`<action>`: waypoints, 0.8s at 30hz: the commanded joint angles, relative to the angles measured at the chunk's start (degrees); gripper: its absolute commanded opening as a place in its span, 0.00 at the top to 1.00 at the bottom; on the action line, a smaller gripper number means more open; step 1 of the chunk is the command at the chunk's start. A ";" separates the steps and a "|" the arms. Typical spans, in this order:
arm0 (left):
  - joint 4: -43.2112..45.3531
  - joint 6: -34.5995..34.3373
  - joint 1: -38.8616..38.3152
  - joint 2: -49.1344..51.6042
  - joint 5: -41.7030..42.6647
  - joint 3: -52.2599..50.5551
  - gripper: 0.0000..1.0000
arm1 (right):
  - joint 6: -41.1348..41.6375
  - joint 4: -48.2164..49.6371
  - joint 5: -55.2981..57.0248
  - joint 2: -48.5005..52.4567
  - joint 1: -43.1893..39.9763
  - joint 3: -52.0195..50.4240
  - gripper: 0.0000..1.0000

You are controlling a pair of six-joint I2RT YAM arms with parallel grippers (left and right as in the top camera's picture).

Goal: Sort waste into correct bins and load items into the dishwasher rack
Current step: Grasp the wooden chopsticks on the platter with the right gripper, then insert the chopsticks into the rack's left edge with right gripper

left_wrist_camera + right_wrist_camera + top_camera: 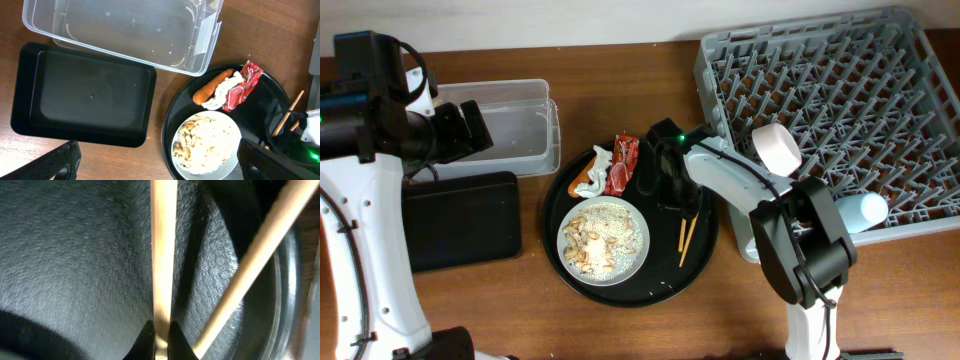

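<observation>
Loaded: white bowl [775, 147] and light-blue cup [860, 210] lie in the grey pegged rack [820, 60]. Right gripper [160, 337] is clamped on one wooden chopstick [162, 255] at 3 o'clock on the round black tray [660, 278]. Left gripper [475, 128] is spread, empty. Red wrapper [243, 85], white tissue [222, 93], orange carrot piece [210, 87] and scrap-covered plate [235, 142] are not yet handled.

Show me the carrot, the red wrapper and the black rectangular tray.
carrot [211, 87], left wrist view, its middle.
red wrapper [245, 83], left wrist view, its centre.
black rectangular tray [85, 95], left wrist view, bare floor.
</observation>
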 commanded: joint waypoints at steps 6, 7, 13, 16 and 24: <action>0.09 -0.55 0.15 0.28 -0.26 0.46 0.01 | -29.18 -6.27 13.27 -15.85 -6.45 12.20 0.96; 0.09 -0.55 0.15 0.28 -0.26 0.46 0.01 | -33.59 -5.99 13.55 -15.58 -8.44 12.07 0.96; 0.11 -0.55 0.15 0.28 -0.24 0.46 0.01 | -41.46 -5.14 13.51 -9.51 -17.44 11.76 0.96; 0.09 -0.55 0.15 0.28 -0.26 0.46 0.01 | -41.42 -6.19 7.67 -9.68 -16.83 12.15 0.75; 0.11 -0.55 0.15 0.28 -0.26 0.46 0.01 | -32.57 -13.05 -5.55 -12.33 -11.45 12.70 0.50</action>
